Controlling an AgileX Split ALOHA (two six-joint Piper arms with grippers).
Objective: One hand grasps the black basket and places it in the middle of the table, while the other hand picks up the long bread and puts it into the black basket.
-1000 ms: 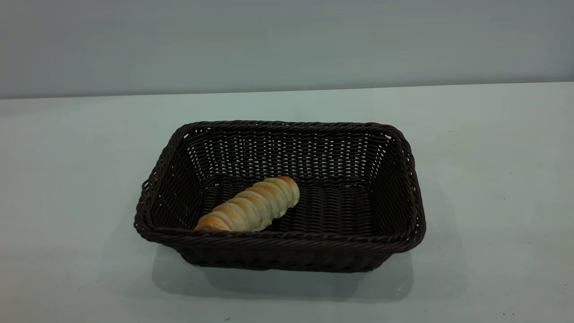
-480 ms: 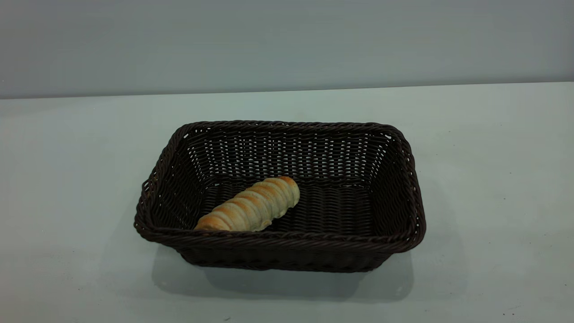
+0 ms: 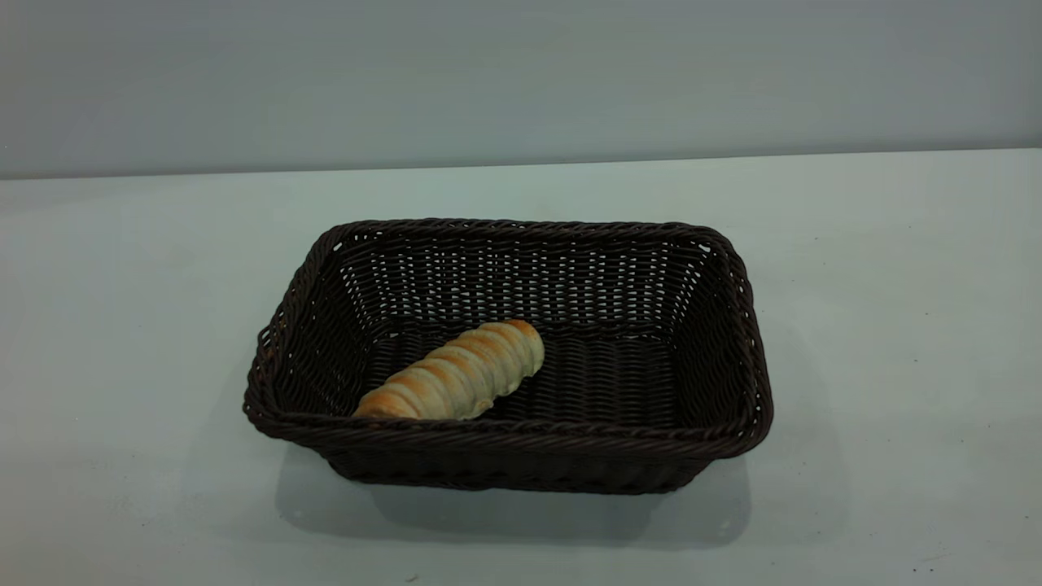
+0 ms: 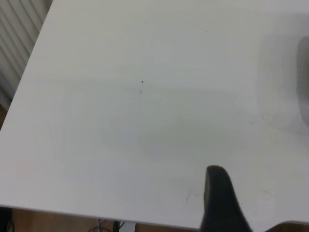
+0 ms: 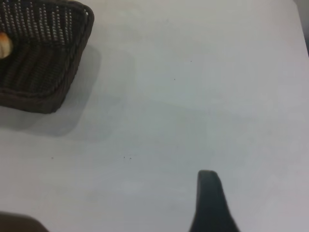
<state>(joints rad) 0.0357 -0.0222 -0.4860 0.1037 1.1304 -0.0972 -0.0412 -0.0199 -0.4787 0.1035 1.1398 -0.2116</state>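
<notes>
Left gripper: one dark finger (image 4: 217, 200) visible in its wrist view, raised above bare table (image 4: 120, 121); grip state cannot be told, nothing held. Right gripper: one dark finger (image 5: 208, 203) visible, likewise above the table, well apart from the basket (image 5: 48, 72); state cannot be told. Both arms out of the exterior view. Basket (image 3: 733, 325): mid-table, upright. Bread (image 3: 456, 374): lying diagonally inside on the basket floor, its near end hidden behind the front rim.

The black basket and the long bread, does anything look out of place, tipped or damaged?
Nothing stands out. The black basket sits flat on the table, and the long bread lies whole on its floor, angled toward the near left corner.
</notes>
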